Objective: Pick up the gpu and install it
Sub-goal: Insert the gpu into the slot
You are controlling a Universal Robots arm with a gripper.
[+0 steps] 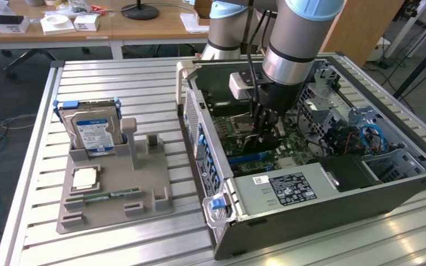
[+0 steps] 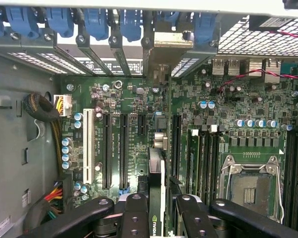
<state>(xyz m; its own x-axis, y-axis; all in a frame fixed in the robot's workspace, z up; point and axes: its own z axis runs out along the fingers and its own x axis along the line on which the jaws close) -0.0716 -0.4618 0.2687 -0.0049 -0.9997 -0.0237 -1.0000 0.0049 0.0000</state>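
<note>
Wrist view: my end effector [image 2: 161, 210] clamped on gpu [image 2: 156, 166], held edge-on to line up over motherboard slots [image 2: 123, 148].

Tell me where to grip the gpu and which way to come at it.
Clamp the gpu across its two flat faces at the upper edge, coming straight down: it stands on edge above the motherboard, thin side up. The pincer grips it that way now.

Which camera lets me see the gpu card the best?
The wrist view: the gpu is close up and edge-on, held in the gripper above the motherboard. In the exterior view it is a dark sliver under the gripper, inside the computer case.
</note>
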